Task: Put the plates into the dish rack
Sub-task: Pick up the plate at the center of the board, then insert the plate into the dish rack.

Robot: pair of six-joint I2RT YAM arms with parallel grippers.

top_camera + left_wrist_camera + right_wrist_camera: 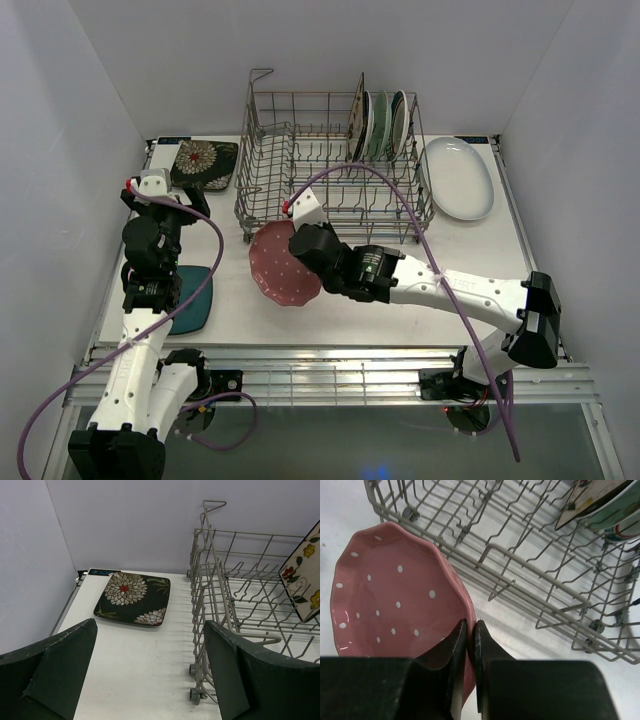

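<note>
My right gripper (471, 625) is shut on the rim of the pink dotted scalloped plate (395, 595), which it holds tilted just in front of the dish rack (520, 565). From above, the pink plate (280, 265) is near the left front corner of the grey wire rack (270, 190). A cream floral square plate (357, 120) and green-rimmed round plates (385, 125) stand upright at the rack's back right. My left gripper (150, 645) is open over bare table, left of the rack (210, 590) and short of the black floral square plate (132, 597).
A large white oval plate (458, 178) lies right of the rack. A dark teal plate (195, 298) lies by the left arm, partly under it. The black floral plate (205, 165) is at the back left corner. White walls enclose the table.
</note>
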